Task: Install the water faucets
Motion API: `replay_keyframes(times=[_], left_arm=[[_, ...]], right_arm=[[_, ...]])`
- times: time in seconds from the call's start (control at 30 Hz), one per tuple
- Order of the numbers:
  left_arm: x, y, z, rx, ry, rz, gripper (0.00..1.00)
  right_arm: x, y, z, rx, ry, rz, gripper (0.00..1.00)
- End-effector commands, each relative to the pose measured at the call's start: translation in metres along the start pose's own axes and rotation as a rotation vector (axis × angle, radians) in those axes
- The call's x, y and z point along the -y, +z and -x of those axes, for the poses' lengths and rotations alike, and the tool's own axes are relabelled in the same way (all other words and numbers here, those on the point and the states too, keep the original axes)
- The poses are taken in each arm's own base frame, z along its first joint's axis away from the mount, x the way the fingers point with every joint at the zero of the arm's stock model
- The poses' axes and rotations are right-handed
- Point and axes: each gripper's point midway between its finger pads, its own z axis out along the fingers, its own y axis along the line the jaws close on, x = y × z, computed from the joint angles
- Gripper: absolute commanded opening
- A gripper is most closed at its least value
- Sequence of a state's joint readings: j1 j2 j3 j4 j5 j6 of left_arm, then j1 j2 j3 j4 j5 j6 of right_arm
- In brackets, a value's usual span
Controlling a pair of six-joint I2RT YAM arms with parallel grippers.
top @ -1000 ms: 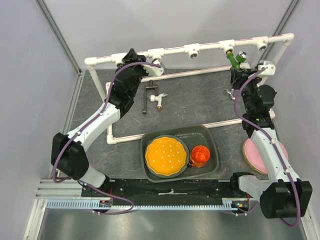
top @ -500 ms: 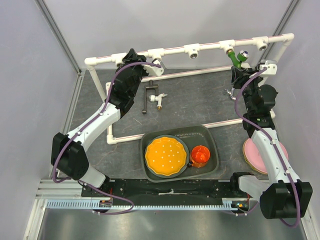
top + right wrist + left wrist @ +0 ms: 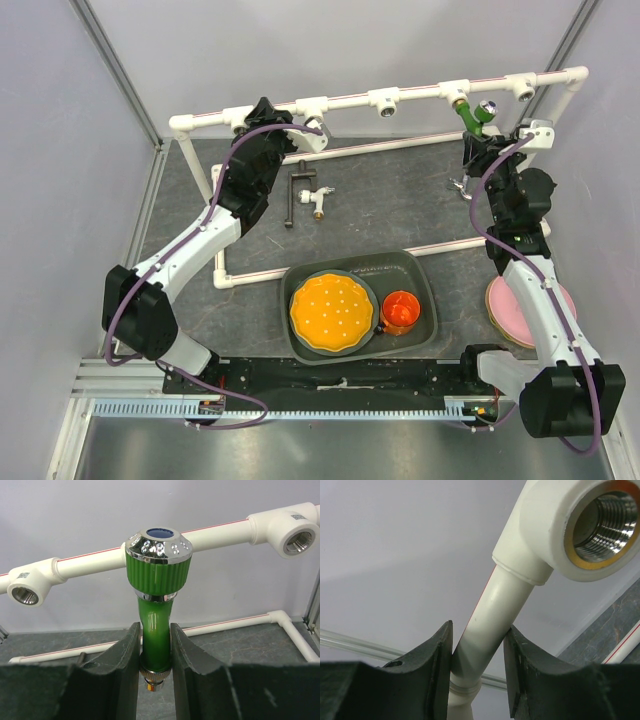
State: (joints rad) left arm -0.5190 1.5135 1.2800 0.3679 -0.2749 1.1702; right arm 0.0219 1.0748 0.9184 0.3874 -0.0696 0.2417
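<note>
Right jaws: closed tight on the green faucet (image 3: 156, 570), pinching its slim neck just below the ribbed collar.
Left jaws: about half spread, pressed against both sides of the white pipe (image 3: 490, 615) just under a brass-lined socket (image 3: 602, 522). To my eye they are bracing the frame.
Green faucet, look: glossy green neck and ribbed collar, with a round chrome tip that has a dark blue centre. The short brass thread (image 3: 150, 682) sits at the tee's socket, beyond the jaws.
Green faucet, place: up at the top rail of the pipe frame (image 3: 350, 98), at a tee on its right half.
Other faucets: the black-handled faucet (image 3: 305, 192) lies on the table (image 3: 390, 200) inside the frame. The tiny silvery faucet (image 3: 459, 185) lies near the right arm.
Done: nothing looks screwed home, and the rail's other sockets I can see are empty.
Left: by my reckoning, seating the green one, then the two on the table.
</note>
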Motion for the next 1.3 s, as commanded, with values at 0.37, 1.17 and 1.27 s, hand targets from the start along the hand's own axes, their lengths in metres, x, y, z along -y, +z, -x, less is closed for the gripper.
replay_keyframes(times=[0.37,1.17,1.27], left_arm=[[0.004,-0.007,-0.004,-0.049,-0.125,-0.008,0.02],[0.004,-0.008,-0.001,-0.045,-0.126,-0.017,0.02],[0.005,-0.008,-0.001,-0.046,-0.124,-0.019,0.02]], right_arm=[[-0.007,0.007,0.024,0.064,-0.027,0.03,0.0],[-0.018,0.003,0.043,0.095,-0.011,0.07,0.0],[-0.01,0.004,0.038,0.095,-0.021,0.033,0.0]])
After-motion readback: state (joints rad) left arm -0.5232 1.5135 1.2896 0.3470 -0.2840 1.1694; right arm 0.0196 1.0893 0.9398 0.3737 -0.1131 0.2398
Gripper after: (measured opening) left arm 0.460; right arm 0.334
